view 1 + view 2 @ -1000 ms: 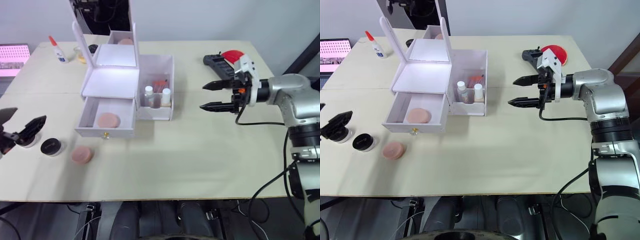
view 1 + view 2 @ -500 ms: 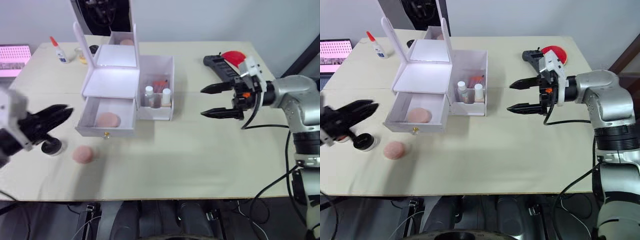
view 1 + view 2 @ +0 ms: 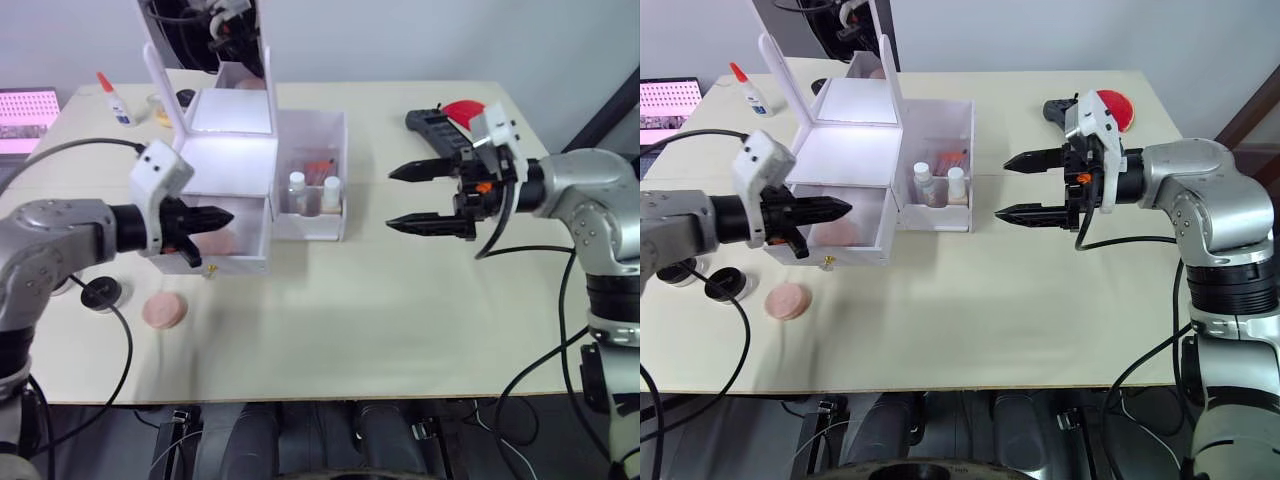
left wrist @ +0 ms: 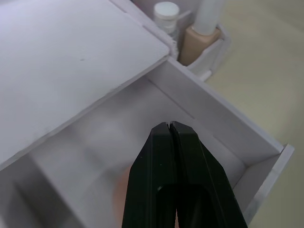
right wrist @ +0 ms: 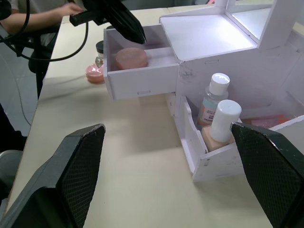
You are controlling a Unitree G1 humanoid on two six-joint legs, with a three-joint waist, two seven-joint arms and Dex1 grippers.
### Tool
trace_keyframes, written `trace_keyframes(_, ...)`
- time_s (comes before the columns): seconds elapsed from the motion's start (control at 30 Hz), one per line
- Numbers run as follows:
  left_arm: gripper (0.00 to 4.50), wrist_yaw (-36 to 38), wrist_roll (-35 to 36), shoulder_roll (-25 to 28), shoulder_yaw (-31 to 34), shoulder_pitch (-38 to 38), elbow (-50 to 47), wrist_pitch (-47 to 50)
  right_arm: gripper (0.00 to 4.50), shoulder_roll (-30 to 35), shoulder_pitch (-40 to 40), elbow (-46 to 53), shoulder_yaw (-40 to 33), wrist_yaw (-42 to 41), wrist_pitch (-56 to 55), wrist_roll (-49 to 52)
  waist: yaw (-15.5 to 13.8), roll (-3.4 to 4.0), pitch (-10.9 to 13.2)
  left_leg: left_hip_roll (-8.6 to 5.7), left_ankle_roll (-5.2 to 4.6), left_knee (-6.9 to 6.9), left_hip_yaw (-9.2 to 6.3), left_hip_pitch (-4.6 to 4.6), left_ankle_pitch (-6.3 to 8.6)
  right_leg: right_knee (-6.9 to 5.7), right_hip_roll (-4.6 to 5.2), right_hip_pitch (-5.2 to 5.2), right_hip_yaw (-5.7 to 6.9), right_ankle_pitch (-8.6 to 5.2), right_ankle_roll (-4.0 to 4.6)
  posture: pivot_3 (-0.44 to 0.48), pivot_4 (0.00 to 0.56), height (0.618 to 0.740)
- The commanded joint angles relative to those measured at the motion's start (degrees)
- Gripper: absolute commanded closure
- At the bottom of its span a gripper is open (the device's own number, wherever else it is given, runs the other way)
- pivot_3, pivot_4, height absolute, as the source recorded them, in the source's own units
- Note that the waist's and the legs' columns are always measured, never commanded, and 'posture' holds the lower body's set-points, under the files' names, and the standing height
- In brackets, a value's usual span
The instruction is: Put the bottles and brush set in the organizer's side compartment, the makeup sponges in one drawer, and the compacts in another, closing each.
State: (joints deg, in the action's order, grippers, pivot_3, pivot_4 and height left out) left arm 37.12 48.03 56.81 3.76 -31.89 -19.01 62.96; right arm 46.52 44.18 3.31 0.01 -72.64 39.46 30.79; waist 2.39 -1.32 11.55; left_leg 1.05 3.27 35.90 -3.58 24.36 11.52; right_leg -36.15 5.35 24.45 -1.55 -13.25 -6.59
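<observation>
Left hand [image 4: 169, 124] pinched closed over open drawer [image 3: 250, 232] holding a sponge [image 5: 131, 58]; right hand [image 3: 402, 197] spread open beside organizer [image 3: 236, 163]

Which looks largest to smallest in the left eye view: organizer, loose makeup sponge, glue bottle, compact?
1. organizer, by far.
2. Loose makeup sponge and compact: about alike.
3. glue bottle: slimmest, though farther from the camera, so unsure.

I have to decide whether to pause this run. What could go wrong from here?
The left gripper, shut, is over the open drawer with one makeup sponge inside; dipping lower could shove the drawer or the organizer. The second sponge lies on the table, so closing the drawer now would leave it out. The right gripper, open, hovers near the side compartment and could knock the bottles.
</observation>
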Motion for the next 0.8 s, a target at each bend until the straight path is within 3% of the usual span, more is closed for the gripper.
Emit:
trace_keyframes(0.03, 4.43, 2.6, -0.7, 0.4, -2.4, -2.6, -0.2, 2.2, 0.0, 0.7, 0.3, 3.0, -2.6, 1.6, 0.8, 1.8, 0.1, 0.0, 0.0, 0.0, 0.0, 0.0, 0.0, 0.0, 0.0, 0.0, 0.0, 0.01, 0.0, 0.0, 0.0, 0.0, 0.15, 0.74)
trace_keyframes(0.47, 4.43, 8.2, -8.1, 2.6, -11.4, -7.0, 0.8, 4.3, 0.0, 0.6, 2.5, 9.5, -4.4, 2.6, 6.1, 9.7, 0.0, 0.0, 0.0, 0.0, 0.0, 0.03, -0.03, 0.01, 0.0, -0.02, 0.0, 0.01, 0.0, -0.01, 0.01, 0.0, 0.15, 0.74)
trace_keyframes(0.8, 4.43, 12.8, -11.6, 9.2, -8.5, -4.0, 1.0, 3.0, 0.0, 1.2, 1.6, 8.0, -3.9, 1.8, 3.8, 8.8, 0.1, 0.01, 0.0, 0.0, 0.0, -0.02, -0.04, 0.0, 0.0, -0.03, -0.01, 0.03, 0.0, -0.02, 0.01, 0.0, 0.15, 0.74)
